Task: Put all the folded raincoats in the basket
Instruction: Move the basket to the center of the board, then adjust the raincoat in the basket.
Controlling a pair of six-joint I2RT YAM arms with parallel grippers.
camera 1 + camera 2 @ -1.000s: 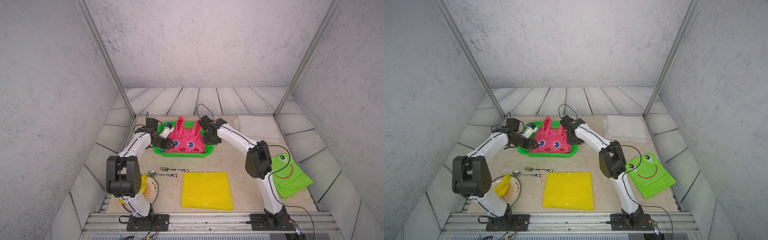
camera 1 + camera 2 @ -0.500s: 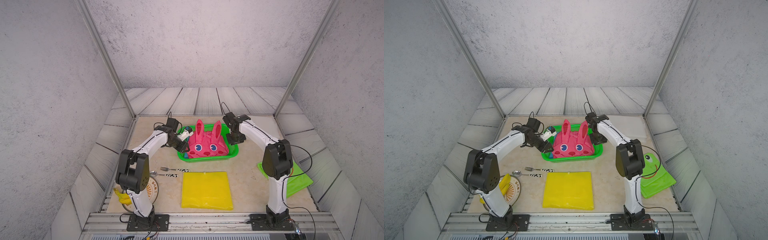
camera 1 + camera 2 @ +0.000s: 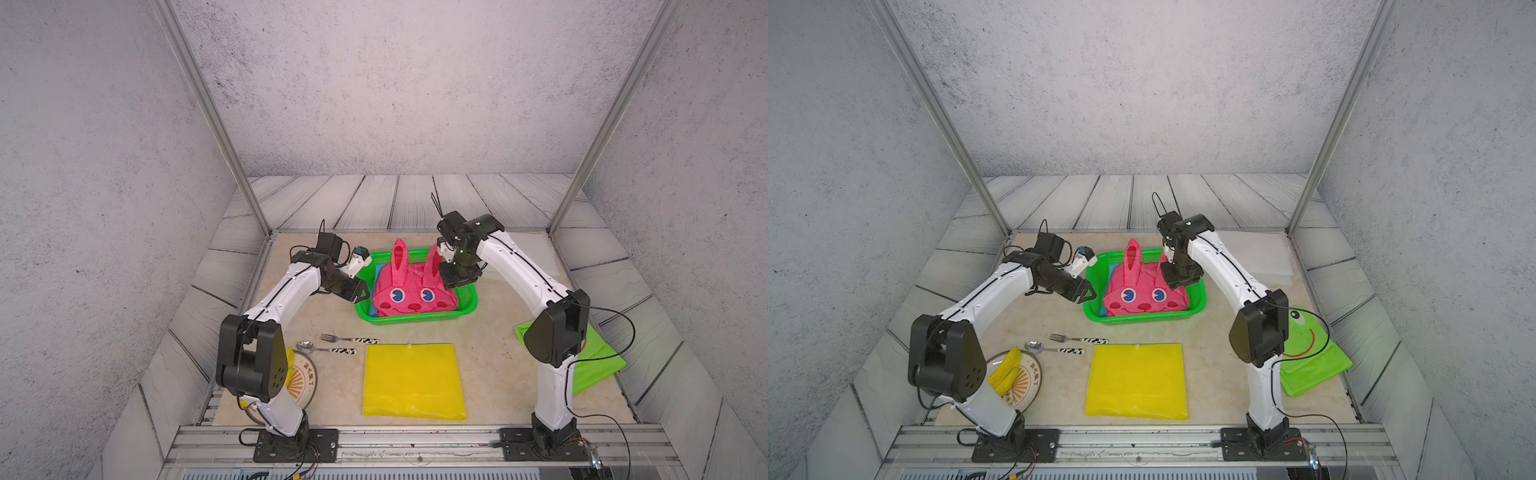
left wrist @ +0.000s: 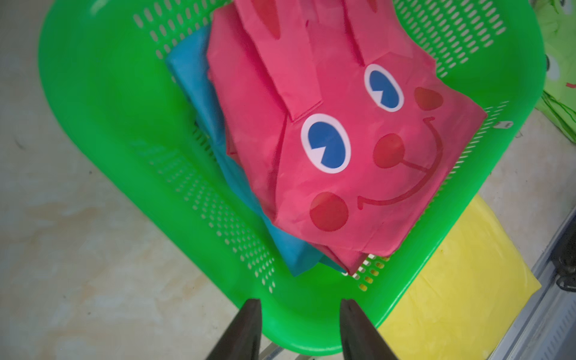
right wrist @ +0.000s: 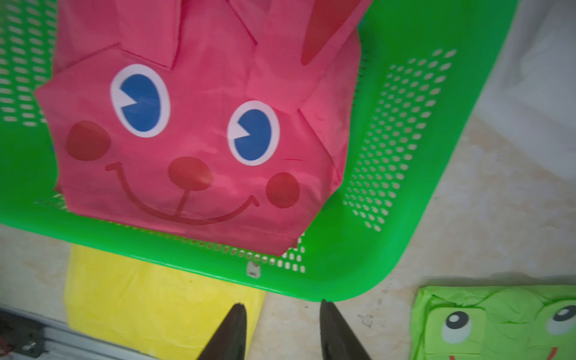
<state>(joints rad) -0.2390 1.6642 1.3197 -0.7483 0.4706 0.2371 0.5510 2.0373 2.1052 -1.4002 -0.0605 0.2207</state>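
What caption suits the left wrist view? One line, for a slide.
Open left gripper at the green basket, where a pink rabbit-faced raincoat lies atop a blue folded item.

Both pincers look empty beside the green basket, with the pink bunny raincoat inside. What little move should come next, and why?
Probably lower the right pincer toward the pink raincoat. Both it and the left pincer stand open and empty beside the basket, the pink raincoat lies inside on a blue raincoat, and the frog-faced one lies outside, on the right arm's side.
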